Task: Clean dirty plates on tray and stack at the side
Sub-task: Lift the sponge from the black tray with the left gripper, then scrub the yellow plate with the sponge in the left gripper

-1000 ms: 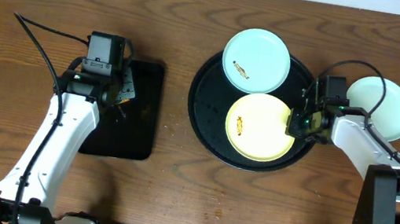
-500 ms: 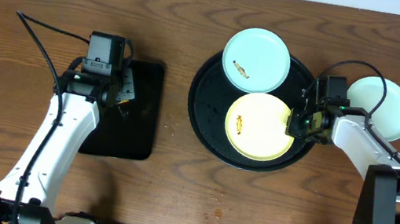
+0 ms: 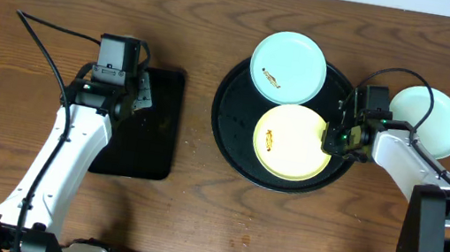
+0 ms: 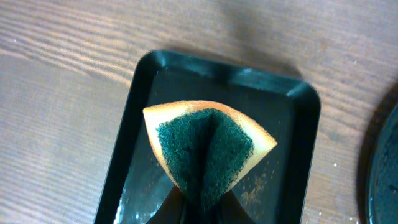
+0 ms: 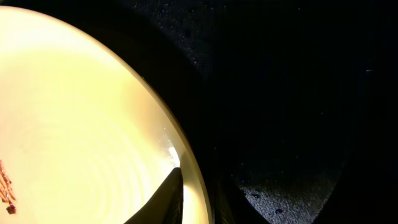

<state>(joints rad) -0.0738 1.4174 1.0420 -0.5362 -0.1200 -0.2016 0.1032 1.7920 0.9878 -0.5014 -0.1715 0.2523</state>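
The yellow plate (image 3: 292, 142) with a brown smear lies in the round black tray (image 3: 228, 135). A mint-blue plate (image 3: 288, 68) with a smear rests on the tray's far rim. Another mint-blue plate (image 3: 429, 121) sits on the table to the right of the tray. My right gripper (image 3: 333, 140) is part open around the yellow plate's right rim; in the right wrist view one finger lies inside the plate (image 5: 81, 124) and one outside, with the gripper (image 5: 196, 199) over the tray (image 5: 280, 93). My left gripper (image 3: 134, 105) is shut on a folded green-and-yellow sponge (image 4: 208, 146).
A small rectangular black tray (image 3: 155, 147) lies under the left gripper; in the left wrist view its wet floor (image 4: 292, 155) has brown specks. A black cable (image 3: 48, 50) trails left of the left arm. The table is brown wood.
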